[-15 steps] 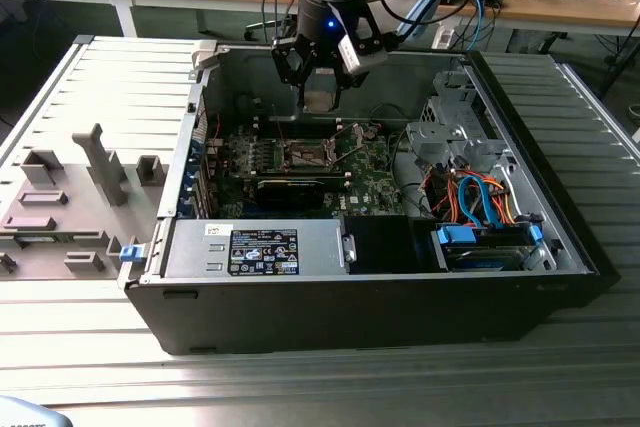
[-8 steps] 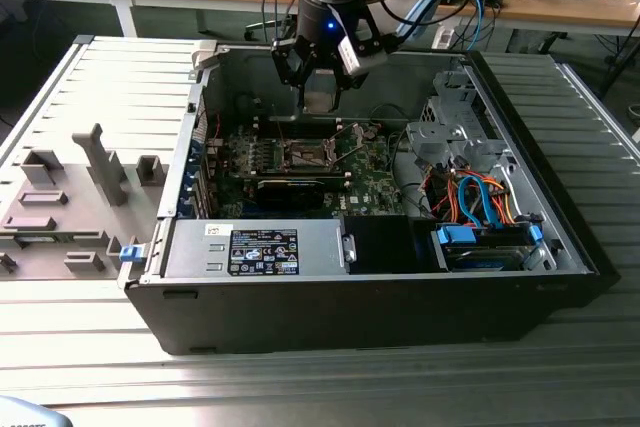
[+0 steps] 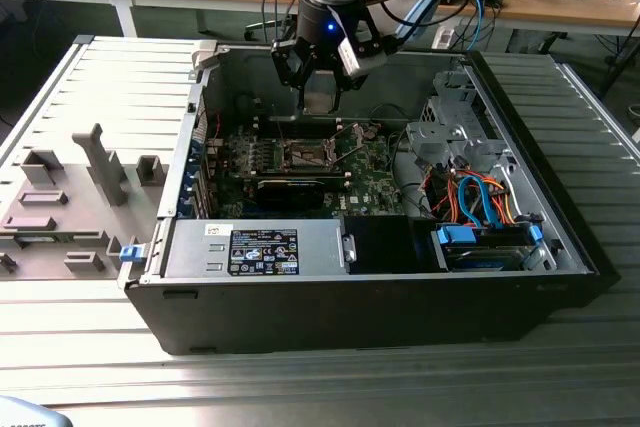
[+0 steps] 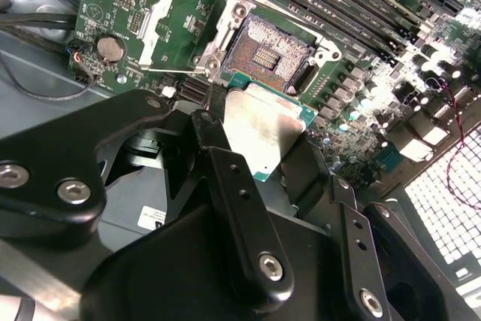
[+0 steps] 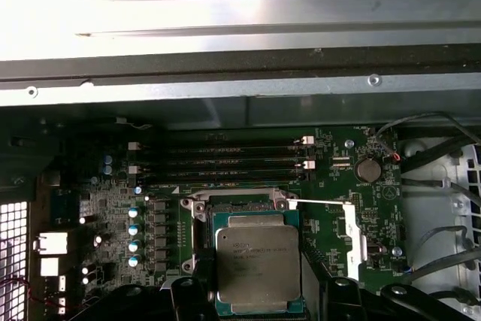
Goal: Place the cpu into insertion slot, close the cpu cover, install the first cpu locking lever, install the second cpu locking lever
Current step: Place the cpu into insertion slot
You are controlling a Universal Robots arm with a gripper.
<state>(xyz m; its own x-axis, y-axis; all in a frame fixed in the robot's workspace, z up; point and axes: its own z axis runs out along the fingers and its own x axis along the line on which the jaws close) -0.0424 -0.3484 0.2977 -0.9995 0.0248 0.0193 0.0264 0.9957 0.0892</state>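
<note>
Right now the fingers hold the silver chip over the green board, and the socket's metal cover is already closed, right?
Not quite. The fingers do hold the cpu over the green board, but the cpu cover is swung open, leaving the insertion slot bare, as the second wrist view shows.

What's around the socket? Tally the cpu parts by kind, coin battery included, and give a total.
cpu: 1, held in the gripper
insertion slot: 1, empty
cpu cover: 1, swung open
coin battery: 1
Total: 4
</note>
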